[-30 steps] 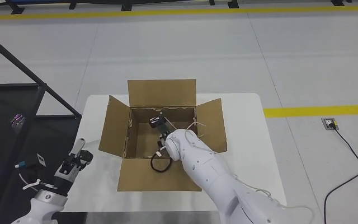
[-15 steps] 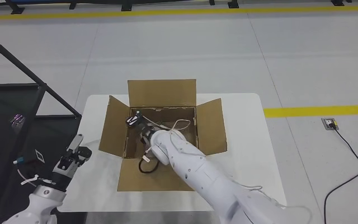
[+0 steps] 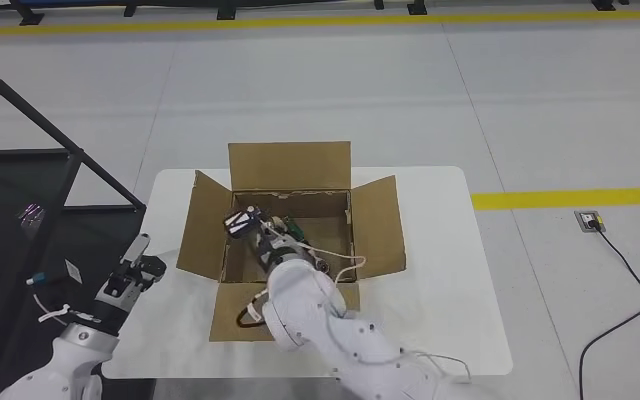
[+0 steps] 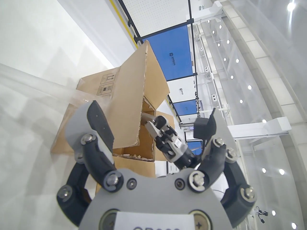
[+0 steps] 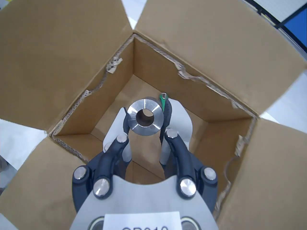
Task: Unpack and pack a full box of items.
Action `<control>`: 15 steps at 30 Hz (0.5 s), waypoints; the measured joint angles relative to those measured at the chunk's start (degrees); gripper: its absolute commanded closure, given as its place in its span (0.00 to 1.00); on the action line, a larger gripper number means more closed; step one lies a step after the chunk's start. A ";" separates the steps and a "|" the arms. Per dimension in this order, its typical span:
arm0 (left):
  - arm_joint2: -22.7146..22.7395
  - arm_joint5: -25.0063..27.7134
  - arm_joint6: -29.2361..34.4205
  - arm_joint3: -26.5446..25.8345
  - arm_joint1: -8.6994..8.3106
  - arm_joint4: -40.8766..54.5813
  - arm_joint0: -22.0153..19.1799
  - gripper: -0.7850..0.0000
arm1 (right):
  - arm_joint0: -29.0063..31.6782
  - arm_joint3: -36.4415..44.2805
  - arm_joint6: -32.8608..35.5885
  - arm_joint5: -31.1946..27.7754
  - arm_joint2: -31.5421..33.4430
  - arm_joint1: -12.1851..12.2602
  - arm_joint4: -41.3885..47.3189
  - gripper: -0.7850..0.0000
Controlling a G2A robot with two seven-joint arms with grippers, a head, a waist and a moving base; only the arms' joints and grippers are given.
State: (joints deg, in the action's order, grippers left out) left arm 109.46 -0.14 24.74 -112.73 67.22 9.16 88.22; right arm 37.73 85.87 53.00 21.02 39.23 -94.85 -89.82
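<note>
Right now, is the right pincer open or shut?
The right pincer is shut on the metal cylinder: both fingers press its sides, over the open cardboard box.

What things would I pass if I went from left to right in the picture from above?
First the black rack → left gripper → cardboard box → yellow floor stripe → floor socket.

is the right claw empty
No, the right claw is shut on a metal ring over the open box.
</note>
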 measured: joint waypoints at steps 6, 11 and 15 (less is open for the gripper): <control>-0.52 0.08 1.28 1.09 -0.19 -0.17 -0.61 0.00 | 15.14 23.98 7.81 -2.71 9.87 3.92 -15.21 1.00; -1.53 0.13 2.10 1.75 -0.32 -0.73 -1.09 0.00 | 26.34 39.68 11.48 -5.55 18.57 5.51 -20.25 1.00; -2.07 0.39 2.56 2.05 -0.43 -1.33 -1.39 0.00 | 30.29 45.08 14.59 -6.10 26.44 5.85 -18.03 1.00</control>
State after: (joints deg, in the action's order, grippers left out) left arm 107.39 0.24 27.31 -110.68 66.78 7.83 86.83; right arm 68.02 130.96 67.58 14.92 65.67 -88.99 -107.85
